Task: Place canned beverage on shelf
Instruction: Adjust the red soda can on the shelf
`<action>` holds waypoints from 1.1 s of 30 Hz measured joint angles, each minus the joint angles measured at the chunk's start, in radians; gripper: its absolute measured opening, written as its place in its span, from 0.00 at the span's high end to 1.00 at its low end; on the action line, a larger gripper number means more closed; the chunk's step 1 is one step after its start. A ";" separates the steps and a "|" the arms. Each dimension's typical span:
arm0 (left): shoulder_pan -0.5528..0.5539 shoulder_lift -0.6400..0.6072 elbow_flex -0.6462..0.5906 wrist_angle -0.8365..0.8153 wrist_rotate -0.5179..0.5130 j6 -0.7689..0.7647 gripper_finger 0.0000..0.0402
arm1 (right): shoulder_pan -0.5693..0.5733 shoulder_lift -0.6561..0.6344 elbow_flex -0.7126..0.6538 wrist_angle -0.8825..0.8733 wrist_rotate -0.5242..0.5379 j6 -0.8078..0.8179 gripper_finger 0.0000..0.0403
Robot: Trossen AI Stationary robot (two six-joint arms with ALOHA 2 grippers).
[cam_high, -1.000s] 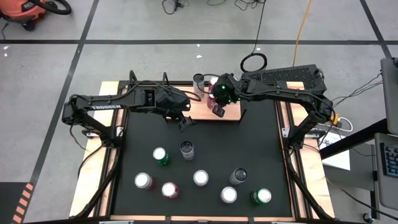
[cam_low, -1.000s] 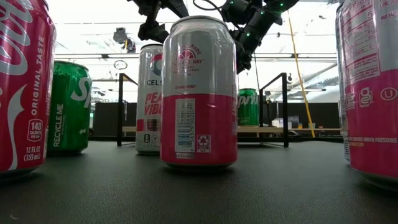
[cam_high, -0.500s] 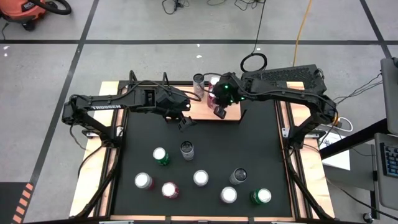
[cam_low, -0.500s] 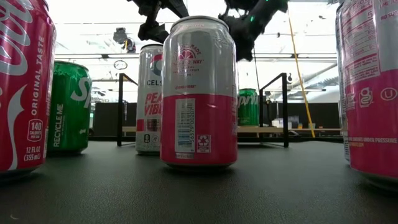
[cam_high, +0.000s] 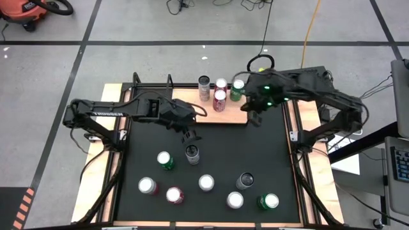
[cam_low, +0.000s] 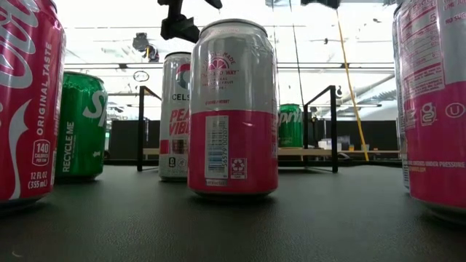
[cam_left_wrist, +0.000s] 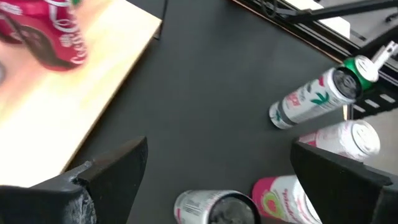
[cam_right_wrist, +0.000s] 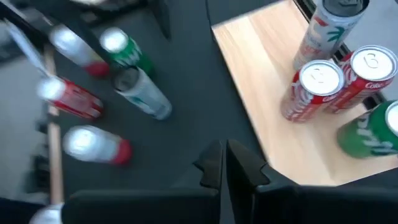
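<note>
Hovering over the grey-topped can (cam_high: 192, 153) on the black mat (cam_high: 255, 153), left gripper (cam_high: 189, 136) has jaws spread wide. Advice: centre, drop straight, pinch mid-body. Right gripper (cam_high: 250, 116), jaws pressed together, sits beside shelf (cam_high: 239, 110), w/ four cans already on it.

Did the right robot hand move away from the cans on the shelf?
Yes. The right gripper has swung off the shelf toward the table's right side, leaving four cans standing there.

You see a table (cam_high: 268, 147) with a black mat. Eight cans (cam_high: 206, 183) stand on the mat. At the far edge sits the wooden shelf (cam_high: 204, 112), with four cans (cam_high: 219, 99) standing on it.
</note>
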 joint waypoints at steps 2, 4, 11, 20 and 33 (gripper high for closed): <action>-0.022 0.000 0.000 0.005 -0.003 -0.001 0.01 | 0.029 -0.033 0.000 -0.001 0.001 0.058 1.00; -0.044 -0.001 0.000 0.008 -0.005 -0.004 0.01 | 0.063 -0.054 0.000 -0.013 0.003 0.106 1.00; -0.136 -0.002 0.029 -0.004 -0.008 -0.046 0.01 | 0.186 -0.068 0.000 -0.079 0.005 0.246 1.00; -0.246 -0.003 0.071 -0.029 -0.038 -0.169 0.01 | 0.320 -0.041 0.000 -0.080 0.010 0.308 1.00; -0.299 -0.003 0.079 -0.079 -0.122 -0.401 0.01 | 0.416 -0.043 0.000 -0.181 0.034 0.186 1.00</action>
